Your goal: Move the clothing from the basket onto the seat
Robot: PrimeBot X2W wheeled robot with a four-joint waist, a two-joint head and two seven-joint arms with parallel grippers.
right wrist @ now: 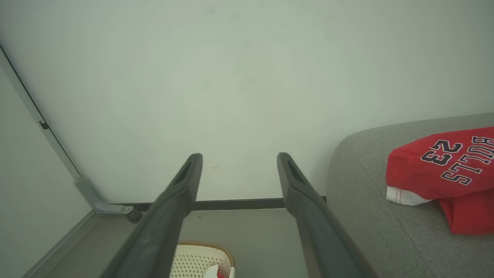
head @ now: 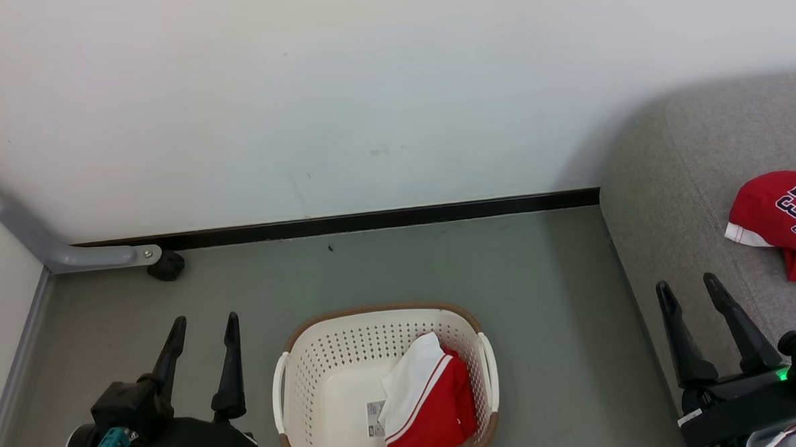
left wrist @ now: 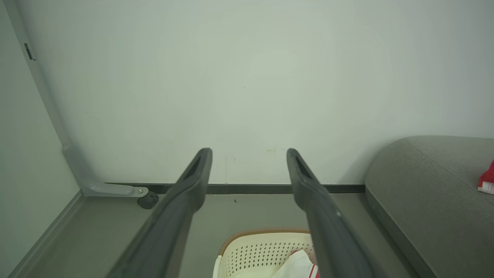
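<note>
- Head view: the left gripper (head: 205,319) is hanging released, jaws spread wide and holding nothing, just left of the basket (head: 349,346).
- The basket is standing on the floor (head: 541,278) between the two arms. The red shorts (head: 439,403) are lying inside against its right wall, long axis running away from the robot.
- The right gripper (head: 686,283) is likewise hanging released and empty, at the edge of the seat (head: 679,191).
- The jersey (head: 784,213) is resting on the seat, far right.
- Judgement: the shorts are lying right of the left gripper, which appears to be the slightly nearer arm.
</note>
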